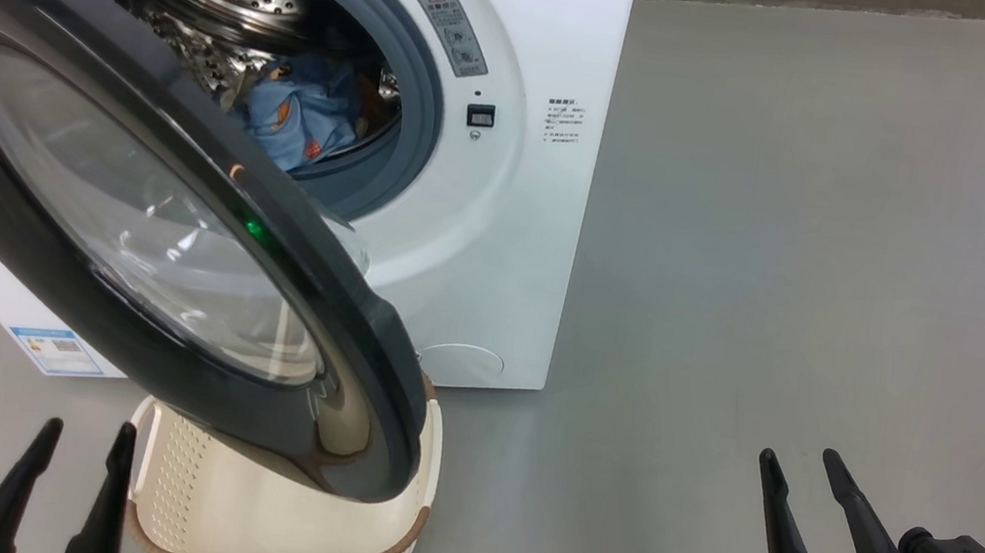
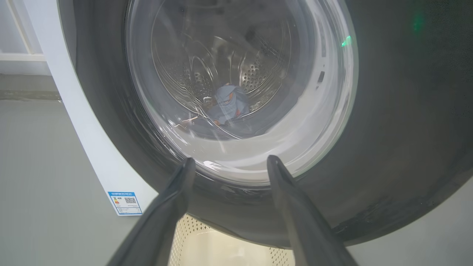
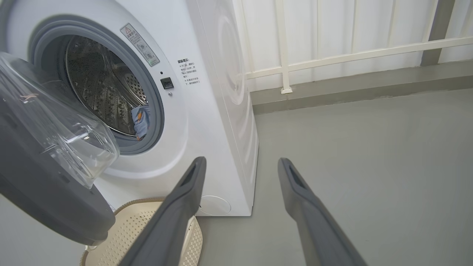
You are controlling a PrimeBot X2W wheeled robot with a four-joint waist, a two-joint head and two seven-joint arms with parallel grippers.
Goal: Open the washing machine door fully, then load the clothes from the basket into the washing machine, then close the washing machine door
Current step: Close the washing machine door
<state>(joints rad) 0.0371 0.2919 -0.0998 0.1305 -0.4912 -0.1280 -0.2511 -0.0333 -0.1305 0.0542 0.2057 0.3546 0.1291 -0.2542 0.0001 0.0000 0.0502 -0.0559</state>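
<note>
The washing machine [image 1: 508,222] stands with its door [image 1: 134,214] swung partly out, the black rim hanging over the basket [image 1: 282,533]. Light blue clothes [image 1: 301,117] lie inside the steel drum, also seen as clothes [image 3: 141,120] past the grey seal and as clothes [image 2: 229,105] through the door glass [image 2: 240,85]. The basket's visible part looks bare. My left gripper [image 1: 88,429] is open at the lower left, just left of the basket, facing the door. My right gripper [image 1: 799,460] is open at the lower right, over bare floor, apart from the machine.
Grey floor [image 1: 838,216] stretches to the right of the machine. A white railing and wall [image 3: 332,55] run behind it. A blue label sticker [image 1: 56,350] sits low on the machine's front.
</note>
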